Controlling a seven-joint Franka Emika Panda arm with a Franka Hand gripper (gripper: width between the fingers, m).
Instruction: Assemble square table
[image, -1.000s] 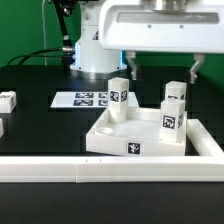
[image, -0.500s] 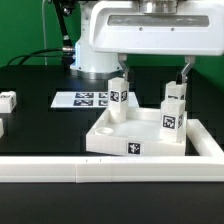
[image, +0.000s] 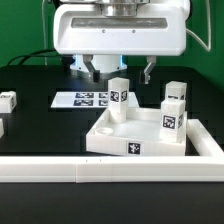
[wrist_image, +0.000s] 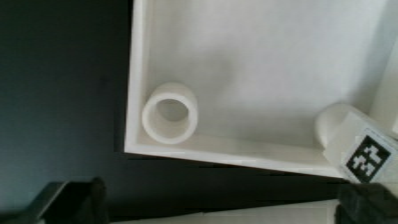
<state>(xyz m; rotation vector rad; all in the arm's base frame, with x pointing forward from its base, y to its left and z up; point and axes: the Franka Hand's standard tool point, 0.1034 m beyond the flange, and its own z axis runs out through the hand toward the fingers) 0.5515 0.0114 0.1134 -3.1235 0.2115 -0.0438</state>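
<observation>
Gripper (image: 119, 70) hanging with jaws spread wide, holding nothing and touching nothing, well above the near edge of the square table top (image: 150, 134). Dark fingertips (image: 92, 70) poised well in front of the far-corner leg (image: 119, 95), apart from it. Table top lying flat, rim upward, one side turned toward the camera with a tag on its near face; square, so no long axis to name. Far-corner leg standing upright in its socket, tag facing forward. Second leg (image: 175, 105) also upright, at the corner toward the exterior view's right. Two loose legs (image: 7, 100) lying well apart from the table top, at the exterior view's left edge. Marker board (image: 87, 99) flat on the dark surface behind the table top. White border rail (image: 100, 170) running across in front of it. In the wrist view: an empty round corner socket (wrist_image: 171, 112) inside the raised rim, and close by, the top of a tagged leg (wrist_image: 361, 150).
</observation>
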